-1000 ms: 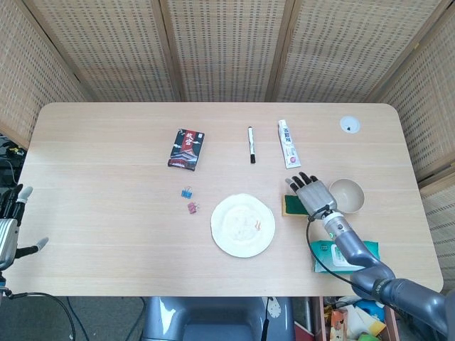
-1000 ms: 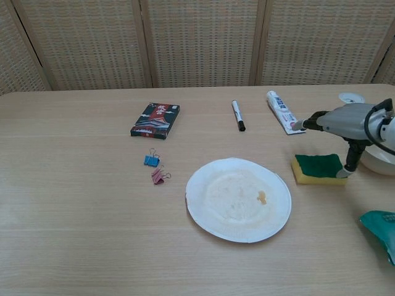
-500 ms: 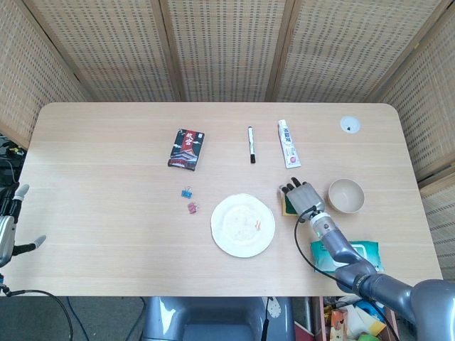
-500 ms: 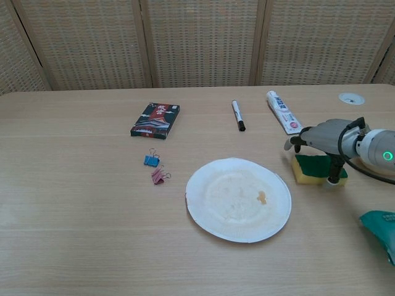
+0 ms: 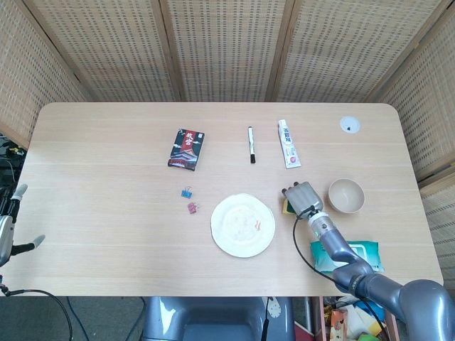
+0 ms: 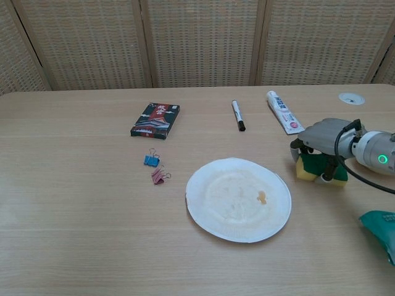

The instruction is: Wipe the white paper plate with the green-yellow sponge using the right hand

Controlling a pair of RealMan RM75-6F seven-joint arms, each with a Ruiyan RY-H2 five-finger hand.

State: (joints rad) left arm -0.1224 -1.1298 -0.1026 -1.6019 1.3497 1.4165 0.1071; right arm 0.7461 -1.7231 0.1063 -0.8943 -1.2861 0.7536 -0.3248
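Right of centre in the chest view, the right hand (image 6: pixel 324 137) arches over the green-yellow sponge (image 6: pixel 321 169), fingers curled down around its sides and gripping it against the table (image 6: pixel 80 216). The head view hides nearly all of the sponge under the hand (image 5: pixel 301 196), leaving only a sliver at its left edge. The white paper plate (image 6: pixel 238 198), stained brown near its middle, lies just left of the sponge, apart from it. Only the head view shows the left hand (image 5: pixel 8 226), at the far left edge off the table, fingers apart and holding nothing, and a beige bowl (image 5: pixel 346 195) right of the right hand.
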